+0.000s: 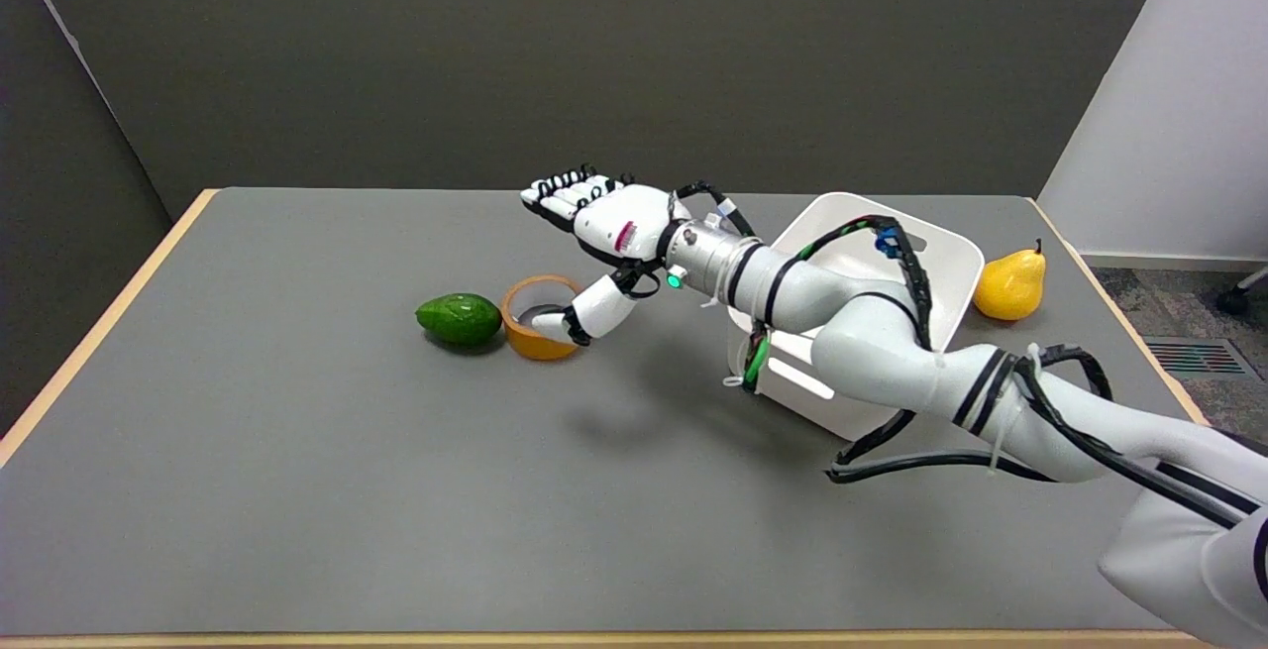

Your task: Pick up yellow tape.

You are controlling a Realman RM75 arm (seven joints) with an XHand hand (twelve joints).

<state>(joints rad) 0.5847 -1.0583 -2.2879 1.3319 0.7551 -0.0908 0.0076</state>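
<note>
The yellow tape point(535, 336) is an orange-yellow roll lying flat on the grey table point(297, 451), just right of a green avocado point(458, 319). My right hand point(594, 233) hovers over and slightly behind the roll. Its thumb reaches down to the roll's right rim, with the tip at or inside the ring. The other fingers point(565, 193) stretch out flat well above the table, pointing left and away. Nothing is gripped between thumb and fingers.
A white square bin point(941, 253) stands right of centre, partly hidden by my forearm. A yellow pear point(1010, 284) lies beyond it near the table's right edge. The avocado touches or nearly touches the tape's left side.
</note>
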